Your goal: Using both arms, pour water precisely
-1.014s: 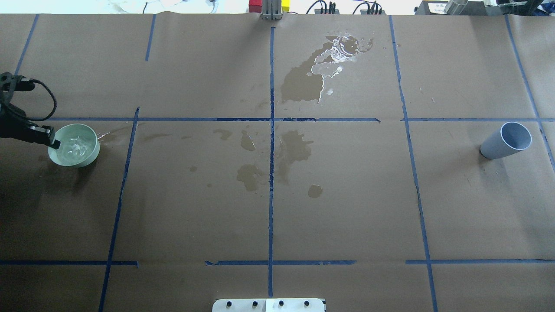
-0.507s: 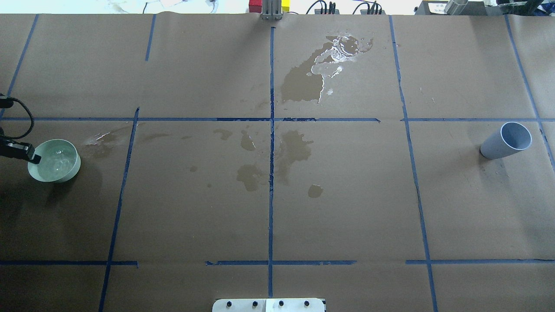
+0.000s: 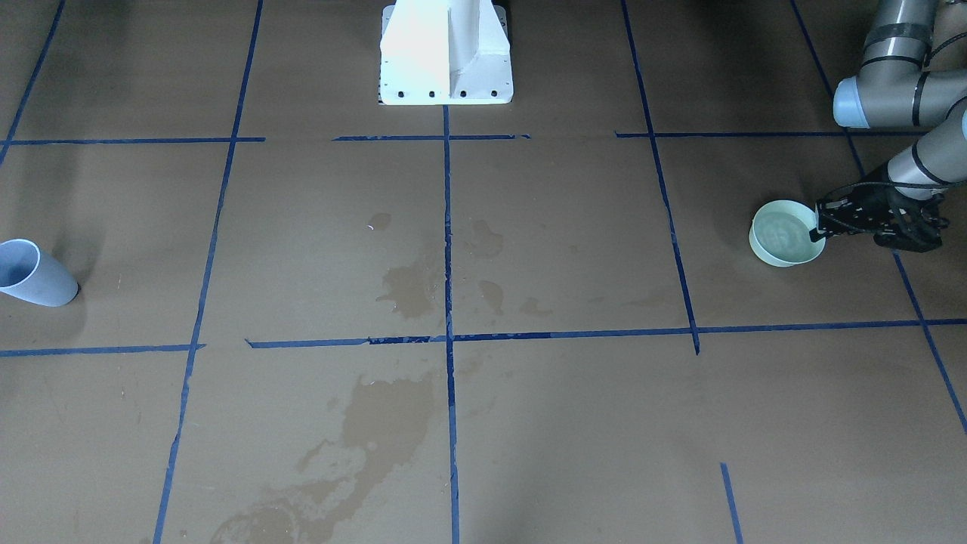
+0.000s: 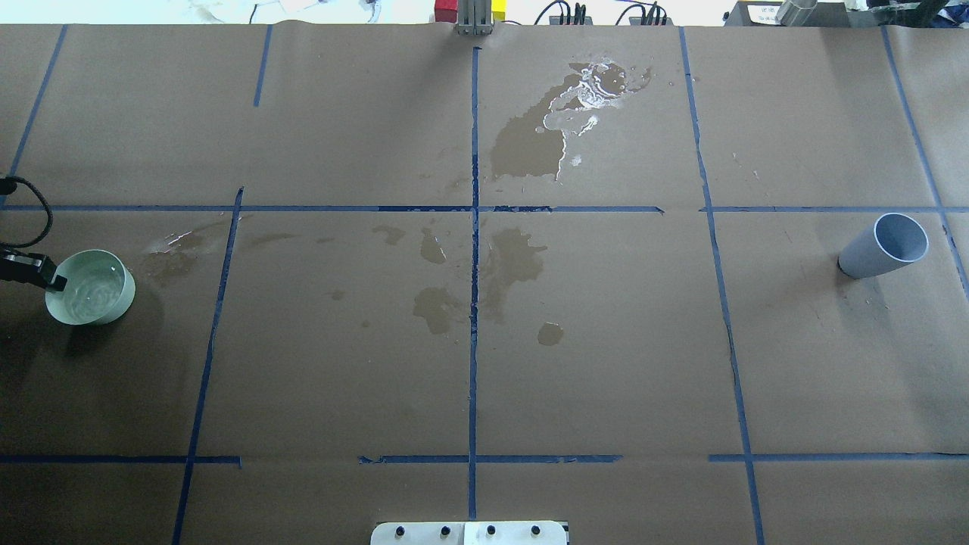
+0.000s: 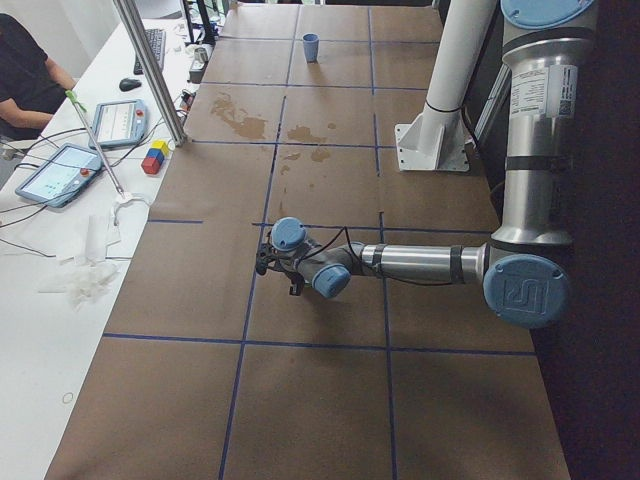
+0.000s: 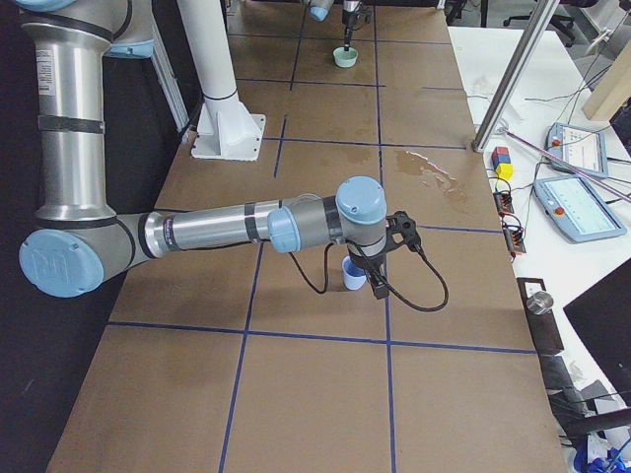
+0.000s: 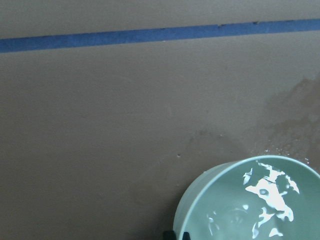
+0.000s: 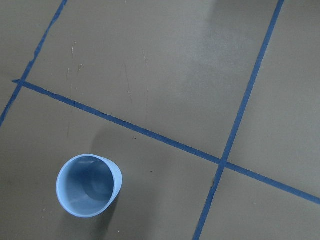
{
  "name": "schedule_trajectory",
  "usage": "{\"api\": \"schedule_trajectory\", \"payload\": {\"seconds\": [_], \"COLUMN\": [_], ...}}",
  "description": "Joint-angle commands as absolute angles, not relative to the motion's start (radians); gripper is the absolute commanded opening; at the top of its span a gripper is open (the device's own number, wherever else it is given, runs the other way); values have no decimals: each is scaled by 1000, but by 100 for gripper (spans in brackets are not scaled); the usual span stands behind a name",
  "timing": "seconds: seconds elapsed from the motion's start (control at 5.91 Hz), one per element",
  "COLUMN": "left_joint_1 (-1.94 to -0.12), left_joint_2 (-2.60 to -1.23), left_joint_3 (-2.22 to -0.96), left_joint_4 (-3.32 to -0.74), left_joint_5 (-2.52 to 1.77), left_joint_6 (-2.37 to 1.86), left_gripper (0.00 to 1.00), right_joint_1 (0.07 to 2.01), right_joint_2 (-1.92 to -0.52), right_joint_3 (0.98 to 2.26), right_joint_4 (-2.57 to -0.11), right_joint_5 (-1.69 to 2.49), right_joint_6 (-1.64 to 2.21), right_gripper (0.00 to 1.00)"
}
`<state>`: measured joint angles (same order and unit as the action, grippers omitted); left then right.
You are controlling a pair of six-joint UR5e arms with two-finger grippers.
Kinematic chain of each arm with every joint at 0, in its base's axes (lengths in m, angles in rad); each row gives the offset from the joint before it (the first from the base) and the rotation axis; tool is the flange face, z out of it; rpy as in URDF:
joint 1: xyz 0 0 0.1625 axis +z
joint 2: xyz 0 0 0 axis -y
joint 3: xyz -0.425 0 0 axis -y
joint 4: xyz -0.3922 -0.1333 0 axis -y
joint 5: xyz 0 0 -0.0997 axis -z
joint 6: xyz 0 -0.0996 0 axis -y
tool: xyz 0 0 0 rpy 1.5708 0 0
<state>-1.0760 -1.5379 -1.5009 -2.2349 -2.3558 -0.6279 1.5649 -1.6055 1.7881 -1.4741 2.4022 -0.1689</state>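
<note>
Two vessels were set well apart: a pale green bowl (image 4: 131, 294), far out to the left of the white pedestal (image 3: 446, 53), and a blue cup (image 4: 882, 250), far out to its right. The water (image 4: 89, 289) was seen in the bowl, rippling; the cup looked empty. The left gripper (image 4: 51, 282) was opening to let go of the bowl's rim, on the side away from the pedestal. The right gripper (image 6: 379, 286) was hung just beside the cup; whether open or closed could not be told.

Handling, as judged: the bowl was taken to be stiff, smooth and prob. slick when wet. W/ water in it and if pinched at one rim point only, tilt and slosh were to be expected, so a level, slow carry was called for. The cup was judged light and easily tipped, best taken round its wall.

Surface: brown paper (image 4: 341, 363) marked w/ blue tape lines (image 4: 473, 378). Wet patches (image 4: 522, 147) were spread ahead of the pedestal, esp. by the ctr line. Beyond the table edge opposite the pedestal, a white bench w/ tablets (image 5: 60, 175) and an operator (image 5: 25, 75) were seen.
</note>
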Motion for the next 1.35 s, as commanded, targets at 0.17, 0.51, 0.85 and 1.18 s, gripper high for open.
{"api": "schedule_trajectory", "payload": {"seconds": [0.17,0.51,0.85,1.18], "left_joint_1": [-1281,-1334,-1473,-1606], "left_joint_2": [-1548,-1545,-1549,-1557], "left_joint_3": [-1526,-1539,-1548,-1624], "left_joint_4": [-2226,-2218,-1991,-1674], "left_joint_5": [-2434,-2419,-2369,-2370], "left_joint_6": [-627,-521,-151,67], "left_gripper": [100,100,100,100], "right_joint_1": [1565,1565,1565,1562], "right_joint_2": [-1603,-1609,-1611,-1631], "right_joint_3": [1789,1784,1786,1779], "right_joint_4": [-1476,-1505,-1567,-1568], "right_joint_5": [2402,2399,2398,2385], "right_joint_6": [-169,-170,-170,-173], "right_gripper": [100,100,100,100]}}
